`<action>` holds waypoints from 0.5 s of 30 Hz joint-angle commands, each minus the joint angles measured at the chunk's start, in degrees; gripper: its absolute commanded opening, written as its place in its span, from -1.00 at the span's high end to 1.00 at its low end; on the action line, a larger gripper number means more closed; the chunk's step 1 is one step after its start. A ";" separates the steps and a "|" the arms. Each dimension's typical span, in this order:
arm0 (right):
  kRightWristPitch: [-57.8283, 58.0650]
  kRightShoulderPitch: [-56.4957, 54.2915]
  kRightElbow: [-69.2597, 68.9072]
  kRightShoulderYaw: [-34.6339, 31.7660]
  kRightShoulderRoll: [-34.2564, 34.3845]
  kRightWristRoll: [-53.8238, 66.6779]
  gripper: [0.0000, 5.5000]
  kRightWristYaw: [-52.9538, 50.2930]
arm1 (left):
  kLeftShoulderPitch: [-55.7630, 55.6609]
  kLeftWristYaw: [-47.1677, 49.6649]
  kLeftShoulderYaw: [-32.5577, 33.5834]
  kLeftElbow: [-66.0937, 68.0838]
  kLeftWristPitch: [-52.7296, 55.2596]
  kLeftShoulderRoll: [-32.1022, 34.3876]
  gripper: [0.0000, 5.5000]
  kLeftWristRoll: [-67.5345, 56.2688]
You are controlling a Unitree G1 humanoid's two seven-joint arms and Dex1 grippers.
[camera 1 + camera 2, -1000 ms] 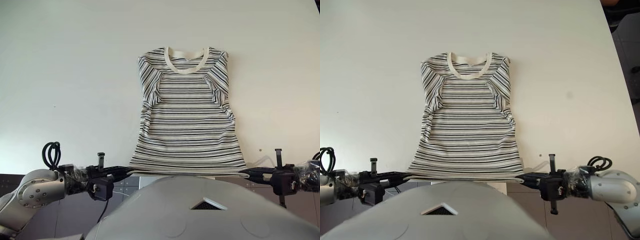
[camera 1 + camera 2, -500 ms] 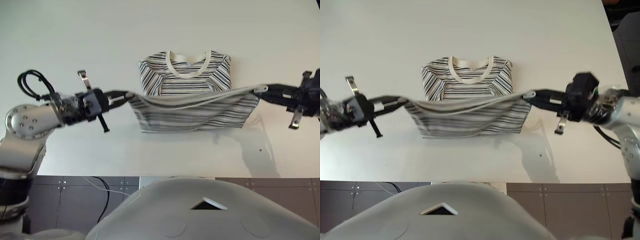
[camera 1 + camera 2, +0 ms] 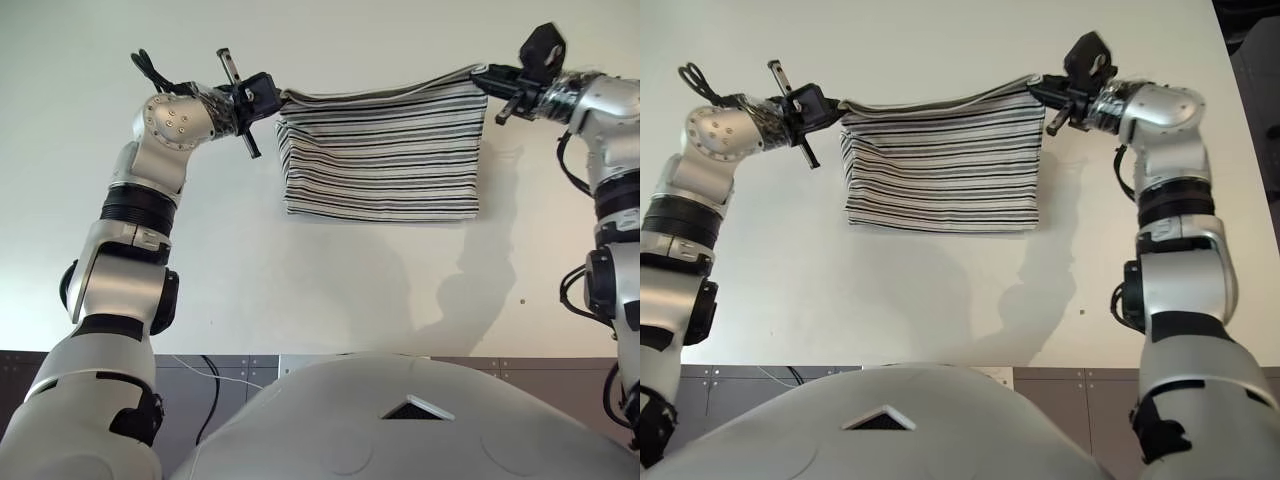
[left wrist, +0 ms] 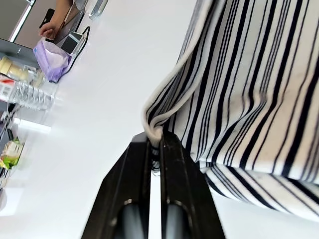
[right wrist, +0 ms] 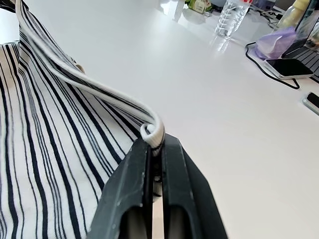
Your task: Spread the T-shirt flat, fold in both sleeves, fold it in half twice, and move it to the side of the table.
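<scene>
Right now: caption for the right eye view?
Left gripper and right gripper each pinch a corner of the T-shirt, its edge stretched between them over the table.

The striped T-shirt hangs doubled over, its collar and sleeves out of sight beneath the top layer, its two held corners buried between the fingers of the left end effector and right end effector, while the desk runs off the picture's top edge.

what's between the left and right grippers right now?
The black-and-white striped T-shirt, held stretched from left gripper to right gripper; both eye views show it.
</scene>
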 commanded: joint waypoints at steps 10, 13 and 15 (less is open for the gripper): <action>-5.81 -4.83 14.40 -2.28 5.08 -8.88 0.73 -14.09 | -7.38 9.42 -3.25 17.21 1.04 -6.28 0.70 9.85; -6.70 -4.96 14.70 -4.15 5.98 -8.84 0.57 -18.58 | -8.95 19.37 -1.94 20.40 2.04 -6.06 0.57 11.43; -7.38 -4.70 14.61 -5.30 6.14 -8.60 0.44 -19.90 | -9.62 23.16 -0.64 21.10 1.99 -6.20 0.47 11.10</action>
